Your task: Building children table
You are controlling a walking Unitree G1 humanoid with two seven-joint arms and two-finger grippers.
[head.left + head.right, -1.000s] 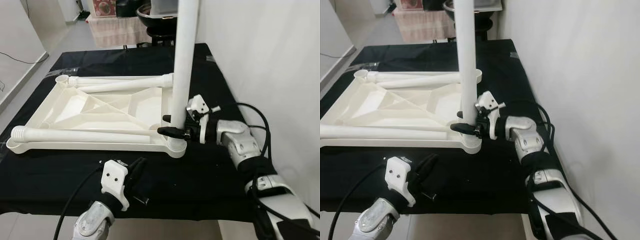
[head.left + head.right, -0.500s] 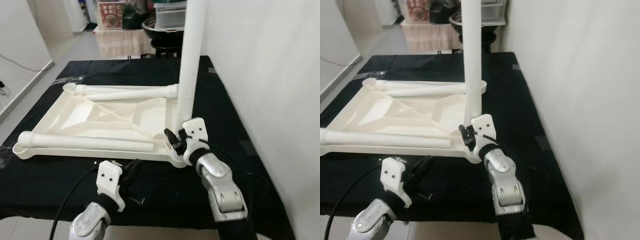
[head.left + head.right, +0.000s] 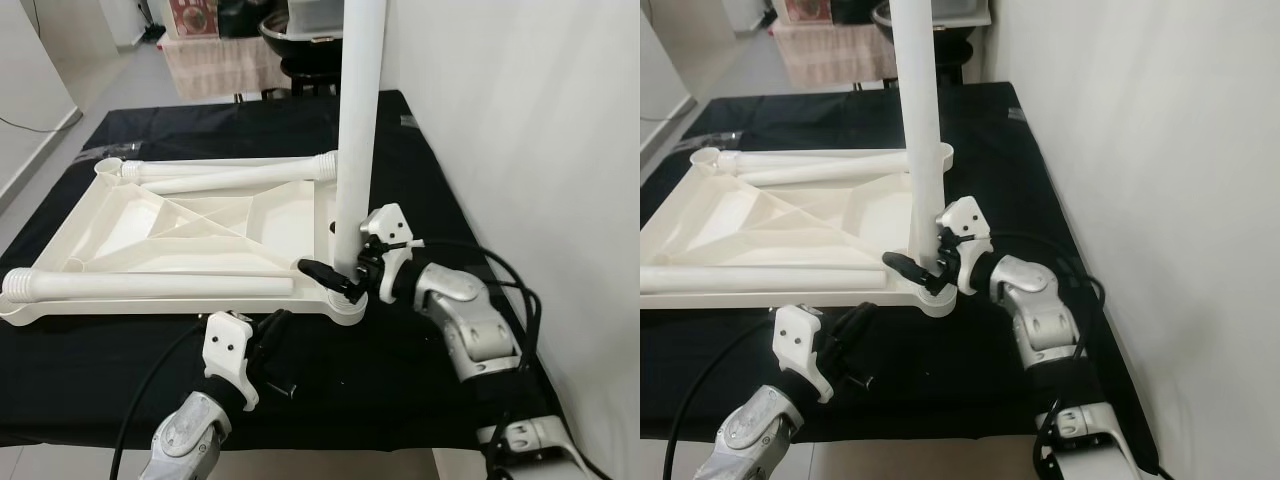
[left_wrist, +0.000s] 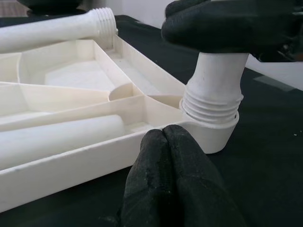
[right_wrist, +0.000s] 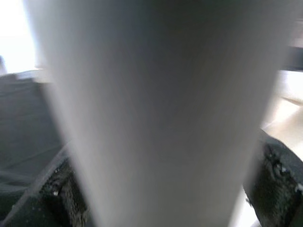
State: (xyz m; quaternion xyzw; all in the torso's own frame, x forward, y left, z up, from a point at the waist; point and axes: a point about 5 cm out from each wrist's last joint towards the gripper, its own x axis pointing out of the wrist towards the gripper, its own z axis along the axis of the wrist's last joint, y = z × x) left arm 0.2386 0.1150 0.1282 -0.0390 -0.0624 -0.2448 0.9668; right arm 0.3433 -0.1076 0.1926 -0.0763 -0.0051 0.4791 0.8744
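The white table top (image 3: 190,225) lies upside down on a black-covered table (image 3: 420,350). One white leg (image 3: 355,130) stands upright in the near right corner socket (image 3: 345,305); its threads (image 4: 210,106) show just above the socket. My right gripper (image 3: 335,275) is open around this leg just above the socket, and the leg (image 5: 156,113) is blurred and very close in the right wrist view. My left gripper (image 3: 278,322) hangs just in front of the top's near edge, shut, its fingertips (image 4: 163,142) pressed together on nothing. Three loose legs lie on the top, two far (image 3: 230,175), one near (image 3: 150,285).
A white wall (image 3: 520,120) runs close along the table's right side. Beyond the far end stand a dark bowl (image 3: 300,35) and a cloth-covered stand (image 3: 215,65). Black cables trail from both arms. Bare black cloth lies in front of the table top.
My right forearm has swung out to the right around the upright leg while the gripper is open around its base. The camera has shifted. The left gripper has hardly moved.
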